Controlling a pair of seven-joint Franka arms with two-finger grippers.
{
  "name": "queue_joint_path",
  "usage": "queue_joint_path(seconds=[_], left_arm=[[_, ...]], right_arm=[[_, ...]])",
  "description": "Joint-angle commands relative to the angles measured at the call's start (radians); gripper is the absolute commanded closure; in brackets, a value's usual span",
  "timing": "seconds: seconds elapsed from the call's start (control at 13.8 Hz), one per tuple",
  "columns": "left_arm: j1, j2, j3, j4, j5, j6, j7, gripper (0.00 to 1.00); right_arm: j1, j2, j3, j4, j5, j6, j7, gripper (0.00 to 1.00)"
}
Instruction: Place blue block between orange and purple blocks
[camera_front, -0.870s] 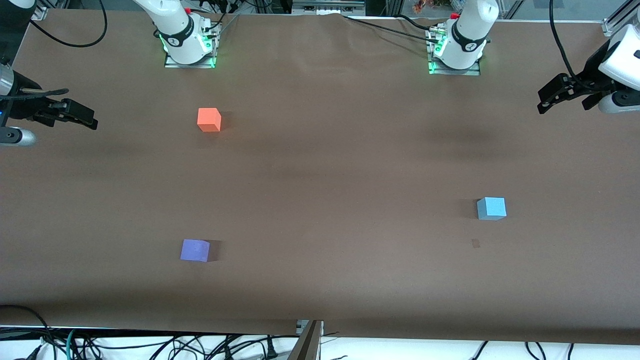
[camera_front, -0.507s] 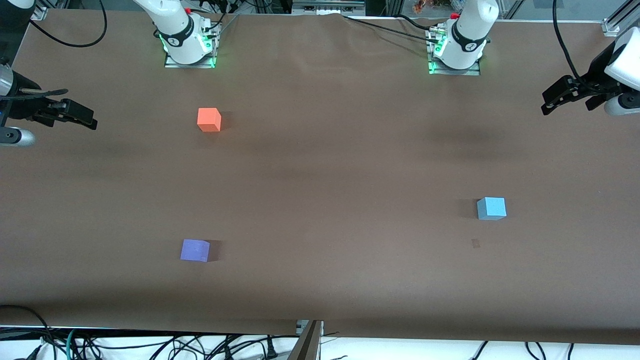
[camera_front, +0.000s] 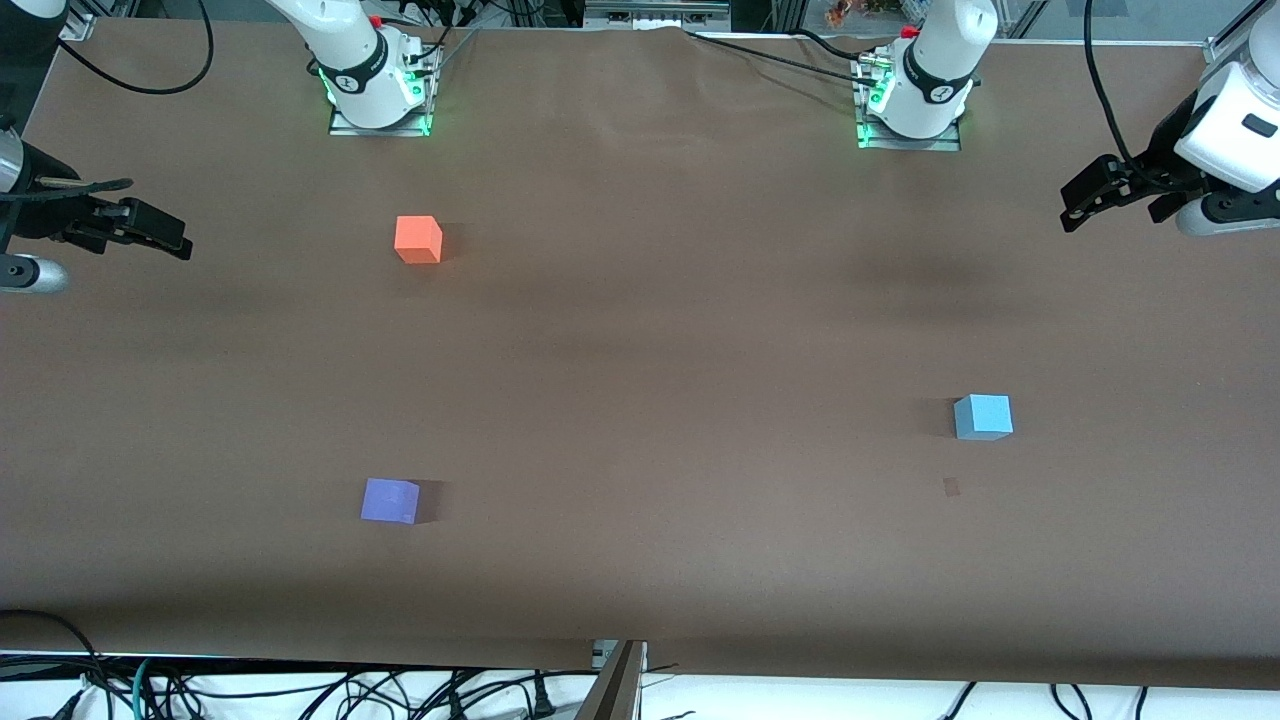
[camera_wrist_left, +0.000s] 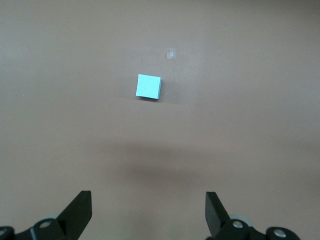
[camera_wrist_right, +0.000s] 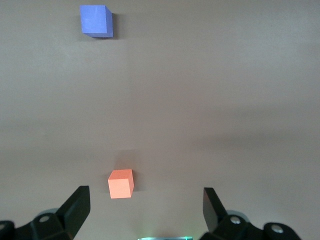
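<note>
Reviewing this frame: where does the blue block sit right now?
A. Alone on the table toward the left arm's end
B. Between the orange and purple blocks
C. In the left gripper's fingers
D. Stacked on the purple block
A: the blue block rests by itself on the table toward the left arm's end, well apart from the orange block and the purple block; both grippers are open and empty.

Small pale square mark (camera_front: 951, 487) on the brown worktop (camera_front: 650, 350) (nature indeterminate); both arms cropped by frame edges.
</note>
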Motion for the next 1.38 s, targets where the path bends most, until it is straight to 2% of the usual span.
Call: queue_joint_path(seconds=[0.0, 1.3], left_arm=[[0.012, 0.008, 0.002, 0.0, -0.016, 0.013, 0.003, 0.0], [0.032, 0.011, 0.008, 0.009, -0.026, 0.009, 0.006, 0.0]], right_arm=[[-0.005, 0.009, 0.003, 0.021, 0.006, -0.002, -0.011, 0.0], [-0.003, 0.009, 0.003, 0.021, 0.009, 0.008, -0.012, 0.0]])
